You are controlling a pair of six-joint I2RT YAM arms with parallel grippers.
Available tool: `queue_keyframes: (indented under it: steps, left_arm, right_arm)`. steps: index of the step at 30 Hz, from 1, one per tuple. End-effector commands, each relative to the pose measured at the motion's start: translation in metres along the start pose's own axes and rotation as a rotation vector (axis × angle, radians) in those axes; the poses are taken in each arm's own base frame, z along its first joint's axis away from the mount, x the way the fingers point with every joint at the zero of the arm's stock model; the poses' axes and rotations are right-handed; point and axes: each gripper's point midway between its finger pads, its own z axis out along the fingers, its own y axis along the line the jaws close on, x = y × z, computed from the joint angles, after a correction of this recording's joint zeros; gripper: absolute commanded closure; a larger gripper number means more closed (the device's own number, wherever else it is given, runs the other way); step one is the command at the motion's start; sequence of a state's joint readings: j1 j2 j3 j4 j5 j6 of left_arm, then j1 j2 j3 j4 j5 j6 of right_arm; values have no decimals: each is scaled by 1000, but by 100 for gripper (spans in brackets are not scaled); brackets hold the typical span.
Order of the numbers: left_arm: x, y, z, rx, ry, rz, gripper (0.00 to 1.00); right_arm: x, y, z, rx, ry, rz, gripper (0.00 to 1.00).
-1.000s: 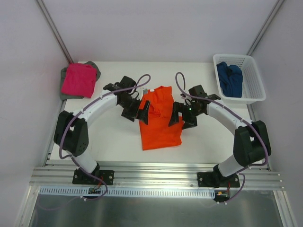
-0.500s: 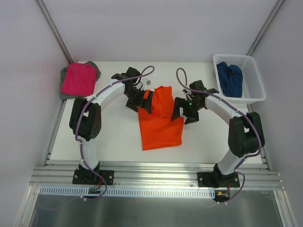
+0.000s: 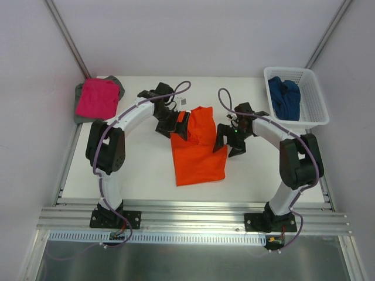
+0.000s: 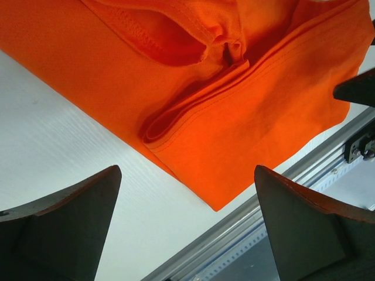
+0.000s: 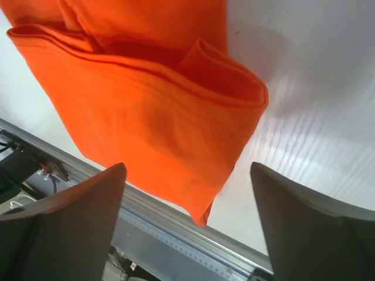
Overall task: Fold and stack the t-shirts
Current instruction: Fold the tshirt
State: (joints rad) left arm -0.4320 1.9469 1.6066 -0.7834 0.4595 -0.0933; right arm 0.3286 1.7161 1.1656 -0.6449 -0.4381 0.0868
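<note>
table (image 3: 135,175): white top, pale walls
orange t-shirt (image 3: 198,153): centre, part folded, bunched toward 12 o'clock
left gripper (image 3: 178,126): spread wide, empty, shirt's 11 o'clock
right gripper (image 3: 227,140): spread wide, empty, shirt's 2 o'clock
handling: soft, light, limp i'd say; pinch stacked edges both sides
rest: pink t-shirt (image 3: 96,98) 10 o'clock, dark blue t-shirt (image 3: 283,98) in basket (image 3: 318,116) 2 o'clock

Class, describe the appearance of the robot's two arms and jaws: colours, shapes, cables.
The left arm and right arm match: curved white links, bulky black joints and black bases. A lilac cable runs along each. The jaws are dark wedges. A green light glows near the right wrist.
</note>
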Motion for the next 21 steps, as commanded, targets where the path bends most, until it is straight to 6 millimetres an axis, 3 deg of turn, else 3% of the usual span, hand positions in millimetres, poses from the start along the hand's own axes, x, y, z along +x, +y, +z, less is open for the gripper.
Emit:
queue_keyframes:
  steps: [1, 2, 6, 7, 9, 13, 17, 21]
  left_arm:
    - [8, -4, -12, -12, -2, 13, 1]
    - [10, -5, -13, -9, -2, 13, 1]
    - [21, 0, -14, -19, 12, -5, 1]
    - [21, 2, -15, -21, 12, -9, 1]
    - [21, 6, -17, -27, 7, -18, 1]
    - [20, 11, -19, -26, -1, -34, 1]
    - [16, 16, -18, -34, -4, -39, 1]
    - [12, 16, -21, -41, -17, -27, 1]
  right_arm:
    - [-12, 5, 11, -44, 11, -4, 14]
    - [-15, 6, 13, -48, 14, 2, 18]
    - [-28, 6, 28, -46, 28, 15, 68]
    - [-30, 6, 29, -40, 27, 12, 77]
    - [-35, 7, 30, -35, 24, 6, 84]
    - [-43, 29, 18, -60, -6, -57, 78]
    - [-33, 58, 9, -155, -10, -105, 64]
    - [-24, 70, 7, -226, 1, -92, 57]
